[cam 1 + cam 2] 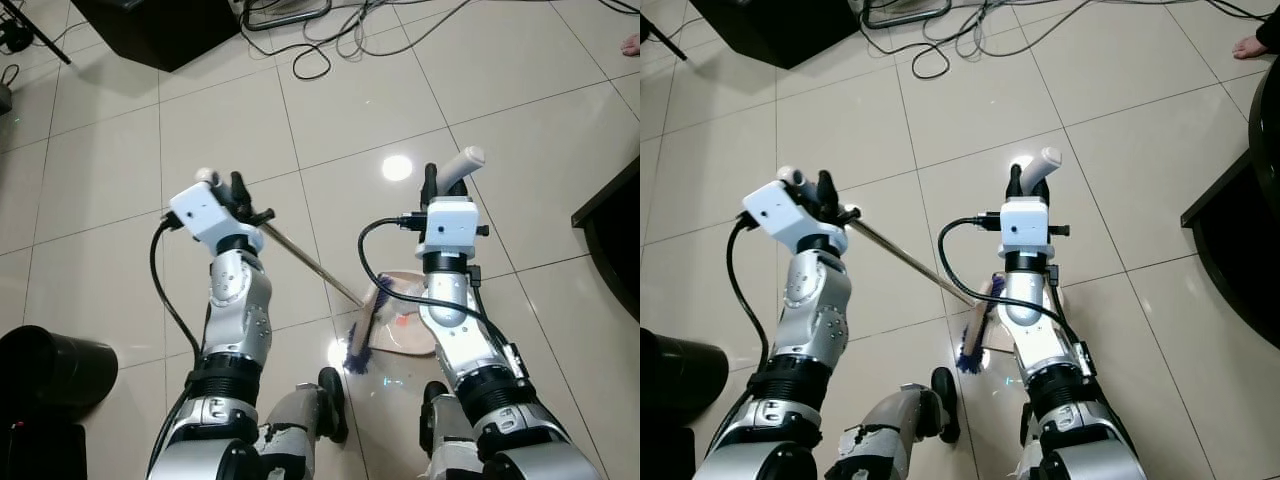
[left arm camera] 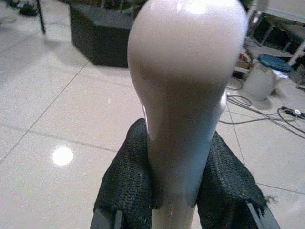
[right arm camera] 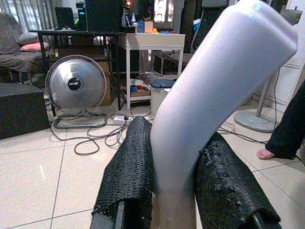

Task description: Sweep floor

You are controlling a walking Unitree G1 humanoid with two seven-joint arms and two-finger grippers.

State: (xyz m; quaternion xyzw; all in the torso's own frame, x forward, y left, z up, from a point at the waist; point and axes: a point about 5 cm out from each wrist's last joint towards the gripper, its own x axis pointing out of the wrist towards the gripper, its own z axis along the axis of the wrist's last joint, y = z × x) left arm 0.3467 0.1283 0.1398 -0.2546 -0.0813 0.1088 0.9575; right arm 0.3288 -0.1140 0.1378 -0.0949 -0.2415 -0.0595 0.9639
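Nearest the robot's feet: the broom (image 1: 358,345) head, blue bristles fanned and soft, sits on the floor touching the open lip of the dustpan (image 1: 405,330), a shallow pinkish plastic scoop lying flat. A little reddish debris lies inside the dustpan.

Left gripper (image 1: 236,196) is clenched on the broom's rounded top end; its thin metal shaft slants down to the bristles. In the left wrist view the pale, smooth, glossy knob is wedged between mesh-textured black fingers (image 2: 125,191). Right gripper (image 1: 437,187) is clenched on the dustpan handle (image 1: 463,166), a smooth pale bent tube, pads (image 3: 127,167) pressed on both sides.

Floor (image 1: 110,170): large glossy cream tiles with thin grout lines, reflecting a ceiling light. A black round bin (image 1: 55,365) stands at the lower left edge.

Risks, judged:
- Both handles are slick; a pinch this near the end could let them twist or slide under sweeping load.
- Dustpan may skate on polished tile if bristles push hard, spilling debris.
- Farther out, loose black cables (image 1: 330,30) by a dark box (image 1: 150,30) could snag the bristles.
- A person's bare foot (image 1: 1250,46) is at the far right edge.
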